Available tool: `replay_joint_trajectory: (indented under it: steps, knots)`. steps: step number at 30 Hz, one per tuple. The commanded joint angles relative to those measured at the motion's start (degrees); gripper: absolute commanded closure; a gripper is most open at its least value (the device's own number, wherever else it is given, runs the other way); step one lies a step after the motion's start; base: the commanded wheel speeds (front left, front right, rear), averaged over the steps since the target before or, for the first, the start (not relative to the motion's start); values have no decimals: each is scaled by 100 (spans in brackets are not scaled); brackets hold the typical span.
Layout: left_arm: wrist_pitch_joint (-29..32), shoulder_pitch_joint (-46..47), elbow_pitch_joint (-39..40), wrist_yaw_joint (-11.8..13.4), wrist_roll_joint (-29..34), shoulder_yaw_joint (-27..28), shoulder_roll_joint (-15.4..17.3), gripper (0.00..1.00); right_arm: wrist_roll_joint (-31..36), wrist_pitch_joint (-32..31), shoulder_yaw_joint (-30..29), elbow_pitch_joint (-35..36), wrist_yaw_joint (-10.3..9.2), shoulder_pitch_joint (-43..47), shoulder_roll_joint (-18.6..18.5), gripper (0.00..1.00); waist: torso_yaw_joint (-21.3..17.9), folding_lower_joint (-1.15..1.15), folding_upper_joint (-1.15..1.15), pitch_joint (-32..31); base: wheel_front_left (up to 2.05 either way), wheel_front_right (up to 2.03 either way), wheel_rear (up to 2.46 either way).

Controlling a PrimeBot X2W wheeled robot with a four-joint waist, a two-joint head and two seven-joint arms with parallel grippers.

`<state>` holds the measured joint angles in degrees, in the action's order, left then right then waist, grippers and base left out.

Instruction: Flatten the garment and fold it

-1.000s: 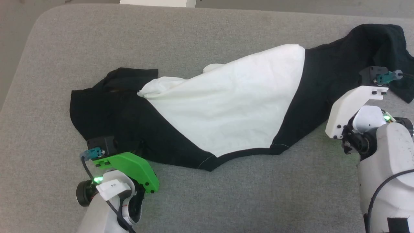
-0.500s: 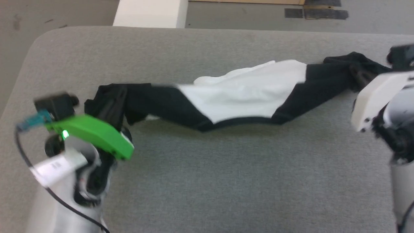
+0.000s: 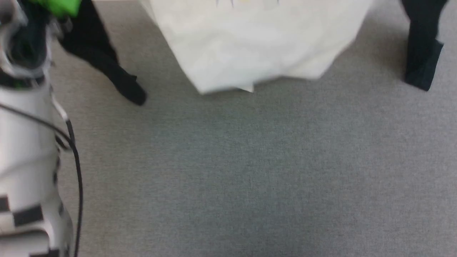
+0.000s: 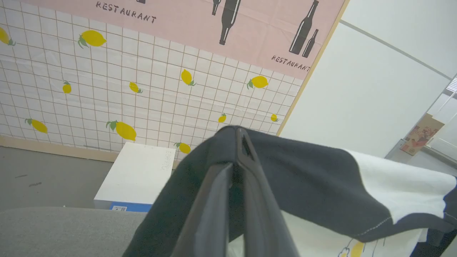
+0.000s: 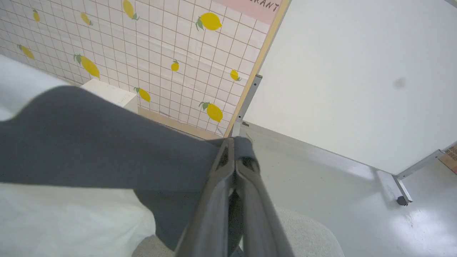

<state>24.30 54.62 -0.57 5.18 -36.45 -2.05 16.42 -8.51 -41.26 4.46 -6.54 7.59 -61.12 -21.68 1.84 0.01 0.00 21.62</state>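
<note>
Between my left claw [image 4: 238, 134] and right claw [image 5: 235, 142], both clamped on black shoulder cloth, the shirt [image 3: 257, 43] hangs spread above grey table [image 3: 250, 178]; flattening step, I judge, next needing even, taut lowering.

Black-and-white garment [image 3: 260, 46] hanging above table

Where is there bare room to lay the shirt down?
The grey surface is bare below the hanging garment, from the left arm to the view's right edge. Crowded along the top, where its hem and black sleeves dangle.
</note>
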Motion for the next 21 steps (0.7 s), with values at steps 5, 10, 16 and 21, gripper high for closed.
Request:
replay_joint_trajectory:
  steps: [5, 10, 16, 21]
  knots:
    - [-442, 1202, -614, 171, 564, -12, 237, 100, 334, 692, -57, -705, -10, -1225, 133, 100, -363, -1, 0, 795, 0, 0, 0]
    - [-1141, 2068, -1030, 288, 716, 193, 231, 100, 711, 1443, -331, -1290, -10, -2112, 386, 100, -440, -1, 0, 1012, 0, 0, 0]
    - [-1852, 2507, -1467, 140, 636, 365, 184, 100, 1100, 2223, -543, -1824, -10, -2667, 587, 100, -455, -1, 0, 1112, 0, 0, 0]
    - [-1771, 2133, -1983, -70, 637, 147, 171, 100, 947, 2453, -397, -2282, -10, -2394, 592, 100, -366, -1, 0, 1128, 0, 0, 0]
